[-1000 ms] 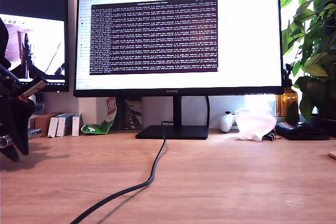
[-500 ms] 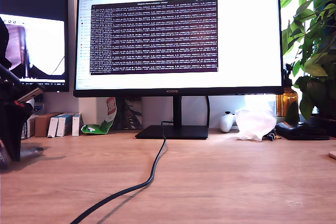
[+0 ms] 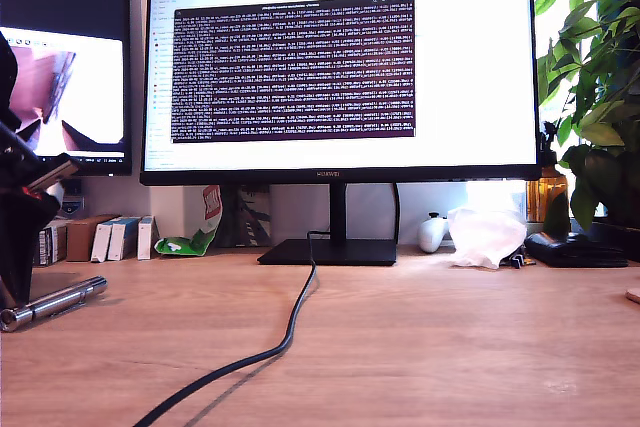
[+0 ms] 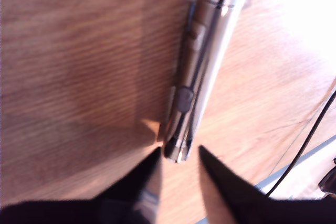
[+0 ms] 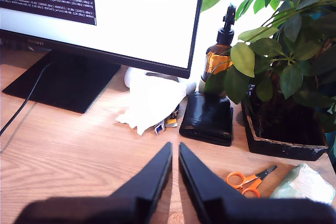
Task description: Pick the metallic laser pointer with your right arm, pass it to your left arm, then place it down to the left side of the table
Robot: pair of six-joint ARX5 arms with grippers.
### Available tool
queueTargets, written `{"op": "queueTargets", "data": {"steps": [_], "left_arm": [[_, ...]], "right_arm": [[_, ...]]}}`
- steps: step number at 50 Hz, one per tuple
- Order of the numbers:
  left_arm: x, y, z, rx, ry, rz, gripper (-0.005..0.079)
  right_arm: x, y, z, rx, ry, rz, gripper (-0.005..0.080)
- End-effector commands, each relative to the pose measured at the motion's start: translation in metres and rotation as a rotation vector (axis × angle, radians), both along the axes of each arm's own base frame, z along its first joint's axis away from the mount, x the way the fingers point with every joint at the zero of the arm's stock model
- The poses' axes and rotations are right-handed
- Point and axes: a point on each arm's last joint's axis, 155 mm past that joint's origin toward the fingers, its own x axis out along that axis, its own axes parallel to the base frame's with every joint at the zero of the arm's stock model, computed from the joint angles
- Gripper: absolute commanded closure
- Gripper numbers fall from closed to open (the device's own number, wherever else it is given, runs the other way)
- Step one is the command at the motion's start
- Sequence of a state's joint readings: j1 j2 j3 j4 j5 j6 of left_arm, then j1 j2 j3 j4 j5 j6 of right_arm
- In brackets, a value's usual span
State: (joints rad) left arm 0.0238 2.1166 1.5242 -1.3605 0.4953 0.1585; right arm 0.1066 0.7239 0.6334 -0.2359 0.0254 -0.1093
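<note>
**Pointer on desk, first claw apart**

First gripper [image 4: 179, 153]: my first gripper has its two pointed black fingers spread, tips either side of the flat end of the slim shiny silver ribbed laser pointer [image 4: 202, 66], apparently not clamping it. Pointer lies flat on the light-brown wood-grain table [image 4: 79, 66], also seen at the exterior view's left edge [image 3: 52, 303], right beside the black arm [image 3: 22, 237] there

My second gripper [image 5: 175, 157] has its fingers nearly together with only a thin slit, nothing between them. It faces the black monitor stand [image 5: 58, 80], a crumpled white tissue [image 5: 152, 100], a black wallet-like pouch [image 5: 207, 119], orange-handled scissors [image 5: 247, 179] and a green potted plant [image 5: 283, 61]

Black cable [image 3: 270, 347] runs across the table from the stand, well apart from the pointer
</note>
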Motion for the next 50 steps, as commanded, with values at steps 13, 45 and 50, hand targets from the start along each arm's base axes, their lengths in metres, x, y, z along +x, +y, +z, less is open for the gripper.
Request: {"op": "queueTargets", "data": {"steps": [13,45,50], "left_arm": [[0.033,0.024,0.024,0.128,-0.171,-0.064,0.0764],[0.077,0.037,0.090,0.236,-0.596,-0.039,0.0764],[0.076,0.039,0.101,0.252,-0.666,-0.022,0.0764]], "right_arm": [[0.001,0.002,-0.003,-0.002,0.004,0.007,0.0763],[-0.001,-0.021,-0.012,-0.001,0.038,-0.114,0.0763],[-0.002,-0.040,-0.018,-0.019,0.046,-0.191,0.0763]]}}
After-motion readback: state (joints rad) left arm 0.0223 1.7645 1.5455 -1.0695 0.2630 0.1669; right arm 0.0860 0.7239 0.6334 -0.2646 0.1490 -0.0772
